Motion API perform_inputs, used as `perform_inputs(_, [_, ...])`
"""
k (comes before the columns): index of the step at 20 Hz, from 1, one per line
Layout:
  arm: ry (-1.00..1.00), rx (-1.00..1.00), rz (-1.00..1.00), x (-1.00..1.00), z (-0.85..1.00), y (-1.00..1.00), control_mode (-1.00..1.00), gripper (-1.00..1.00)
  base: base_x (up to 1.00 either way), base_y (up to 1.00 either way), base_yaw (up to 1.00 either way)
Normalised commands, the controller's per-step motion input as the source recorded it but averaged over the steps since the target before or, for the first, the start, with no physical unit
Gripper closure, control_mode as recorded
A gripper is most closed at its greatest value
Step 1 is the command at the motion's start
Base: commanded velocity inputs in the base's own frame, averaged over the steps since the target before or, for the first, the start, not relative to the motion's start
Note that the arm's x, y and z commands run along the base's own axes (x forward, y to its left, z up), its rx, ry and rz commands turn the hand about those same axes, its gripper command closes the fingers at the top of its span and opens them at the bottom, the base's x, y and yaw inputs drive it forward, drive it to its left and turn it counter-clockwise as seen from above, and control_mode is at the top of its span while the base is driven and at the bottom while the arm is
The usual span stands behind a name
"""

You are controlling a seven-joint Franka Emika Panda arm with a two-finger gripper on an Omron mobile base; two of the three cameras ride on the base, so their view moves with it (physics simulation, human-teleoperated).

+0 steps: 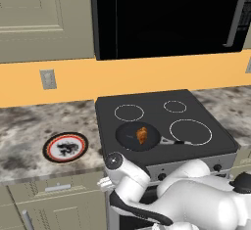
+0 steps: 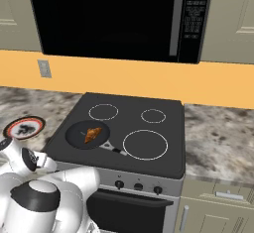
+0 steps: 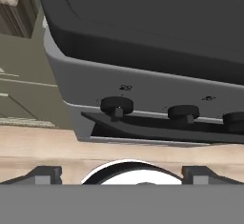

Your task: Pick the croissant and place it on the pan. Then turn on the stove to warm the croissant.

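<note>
croissant [image 1: 141, 135] lies in pan [image 1: 138, 136], long side near-to-far | pan handle points right | gripper [image 3: 122, 175] wide apart, holds nothing, near stove [image 3: 143, 37] knobs

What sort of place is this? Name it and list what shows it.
A rendered home kitchen. A black glass stove with ring burners and front knobs sits between marbled counters, a black microwave hangs above it among cabinets, and a pan on a burner holds a croissant.

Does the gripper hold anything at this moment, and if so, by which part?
Nothing is held. The gripper is open, its fingertips wide apart, facing the stove knobs. The croissant already lies in the pan.
</note>
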Motion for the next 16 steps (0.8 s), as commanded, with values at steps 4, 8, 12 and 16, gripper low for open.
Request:
perform_inputs(4, [-0.11,0.04,0.01,0.02,-0.61,-1.00,-1.00,-1.00,0.00,0.00,0.00])
perform_inputs(8, [-0.11,0.02,0.01,0.16,-0.65,-1.00,-1.00,-1.00,0.00,0.00,0.00])
perform_inputs(12, [-0.09,0.03,0.02,0.37,-0.70,-0.99,-1.00,-1.00,0.00,0.00,0.00])
perform_inputs(16, [-0.07,0.01,0.02,0.47,-0.66,-0.94,-1.00,-1.00,0.00,0.00,0.00])
